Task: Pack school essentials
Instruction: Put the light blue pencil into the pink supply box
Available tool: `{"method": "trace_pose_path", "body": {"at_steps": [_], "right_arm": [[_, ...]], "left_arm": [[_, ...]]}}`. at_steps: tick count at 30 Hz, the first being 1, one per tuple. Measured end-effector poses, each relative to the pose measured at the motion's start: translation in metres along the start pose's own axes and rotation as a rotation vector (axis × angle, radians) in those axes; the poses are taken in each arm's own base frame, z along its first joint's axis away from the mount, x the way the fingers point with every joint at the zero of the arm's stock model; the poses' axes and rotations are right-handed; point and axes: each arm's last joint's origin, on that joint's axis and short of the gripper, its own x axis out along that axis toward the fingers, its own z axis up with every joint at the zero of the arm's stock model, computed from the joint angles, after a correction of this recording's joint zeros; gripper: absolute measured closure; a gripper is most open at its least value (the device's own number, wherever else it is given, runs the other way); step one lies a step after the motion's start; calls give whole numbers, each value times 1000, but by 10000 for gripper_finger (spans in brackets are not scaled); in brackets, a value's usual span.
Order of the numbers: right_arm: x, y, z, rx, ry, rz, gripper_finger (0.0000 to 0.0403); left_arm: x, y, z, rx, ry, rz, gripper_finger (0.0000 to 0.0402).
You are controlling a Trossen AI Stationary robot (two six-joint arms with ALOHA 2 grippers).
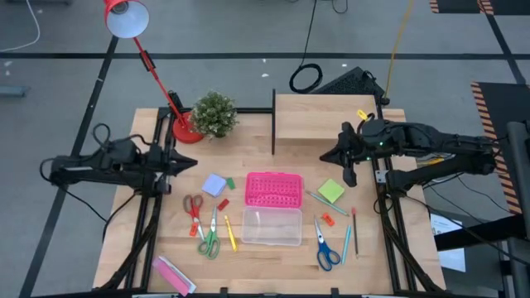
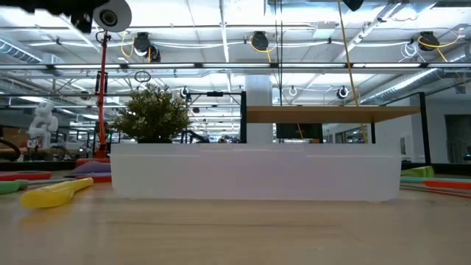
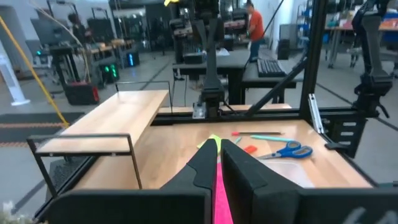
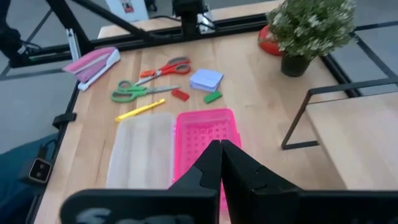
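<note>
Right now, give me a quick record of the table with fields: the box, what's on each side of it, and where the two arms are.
box: clear box at table centre, pink lid lying behind it
left of box: red scissors, green scissors, yellow pen, pale-blue note pad
right of box: blue scissors, lime-green note pad, pencils
left gripper: raised at the left edge, fingers shut, empty
right gripper: raised at the right rear, fingers shut, empty

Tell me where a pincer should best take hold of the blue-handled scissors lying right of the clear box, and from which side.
Probably at the closed metal blades of the blue-handled scissors, from straight above. The scissors lie flat on the wooden table, the handle loops toward its front edge; the blades form one narrow bar with bare wood on both sides. The handle loops are wider and hollow, so harder to pinch.
</note>
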Motion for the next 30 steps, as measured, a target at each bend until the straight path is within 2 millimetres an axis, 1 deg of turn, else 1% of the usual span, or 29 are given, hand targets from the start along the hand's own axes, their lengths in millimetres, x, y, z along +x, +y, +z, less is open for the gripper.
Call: {"method": "trace_pose_path", "body": {"at_steps": [4, 7, 10, 13, 16, 19, 22, 24, 27, 30], "right_arm": [[8, 2, -7, 8, 11, 12, 403], [13, 3, -12, 8, 27, 16, 403], [18, 4, -18, 3, 42, 21, 403], [24, 6, -23, -4, 51, 29, 403], [28, 7, -29, -10, 67, 32, 403], [31, 7, -34, -7, 77, -25, 403], [34, 8, -38, 10, 81, -78, 403], [35, 10, -40, 13, 87, -71, 403], [37, 15, -45, 20, 102, -51, 403], [38, 21, -50, 43, 112, -59, 403]], "left_arm": [[7, -1, 41, -6, 65, -28, 376], [15, -3, 67, -15, 132, -57, 376], [28, -7, 87, -34, 225, -87, 376], [44, -13, 95, -48, 353, -117, 376], [66, -22, 95, -80, 433, -123, 376], [85, -33, 86, -75, 502, -139, 376], [104, -45, 73, 6, 582, -153, 376], [114, -52, 65, 79, 620, -150, 376], [125, -58, 57, 155, 656, -119, 376], [133, -60, 51, 195, 681, -106, 376]]}}
